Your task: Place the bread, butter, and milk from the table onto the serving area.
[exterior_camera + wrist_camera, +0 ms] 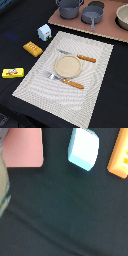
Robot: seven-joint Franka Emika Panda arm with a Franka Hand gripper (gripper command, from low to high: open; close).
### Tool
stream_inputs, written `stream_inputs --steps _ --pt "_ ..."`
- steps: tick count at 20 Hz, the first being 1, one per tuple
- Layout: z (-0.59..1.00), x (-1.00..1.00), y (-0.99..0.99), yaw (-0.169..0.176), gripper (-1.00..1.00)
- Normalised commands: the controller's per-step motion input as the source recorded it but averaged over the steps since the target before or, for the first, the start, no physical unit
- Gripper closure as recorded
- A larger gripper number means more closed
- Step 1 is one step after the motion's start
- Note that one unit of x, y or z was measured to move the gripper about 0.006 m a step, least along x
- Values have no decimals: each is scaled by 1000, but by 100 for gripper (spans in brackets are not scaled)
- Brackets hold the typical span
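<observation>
Lying on the black table (20, 20), all three items sit off the exterior view's left edge of the striped placemat (95, 95): the milk carton (44, 32) near its far corner, the bread loaf (32, 48) just beside its edge, the butter packet (12, 73) well apart. On the placemat rest a tan plate (67, 65), fork (65, 80) and knife (77, 56). The wrist view shows the carton (84, 149) and loaf (119, 158). Only part of the gripper appears, at the wrist view's left edge, so its opening cannot be judged.

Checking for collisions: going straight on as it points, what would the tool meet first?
Probably bare black table, beside the light-blue and white milk carton; the tool itself is only partly in view.
</observation>
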Motion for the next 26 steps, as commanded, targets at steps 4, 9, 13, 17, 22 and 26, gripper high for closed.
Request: stream_inputs --steps 4,9,13,17,22,26 --pt "-161 -24 -487 4 -100" --pt "-189 29 -629 0 -100" --pt "-183 34 -541 0 -100" --pt "-218 41 -549 0 -100" --pt "-180 75 -549 0 -100" --pt "-231 6 -495 0 -100"
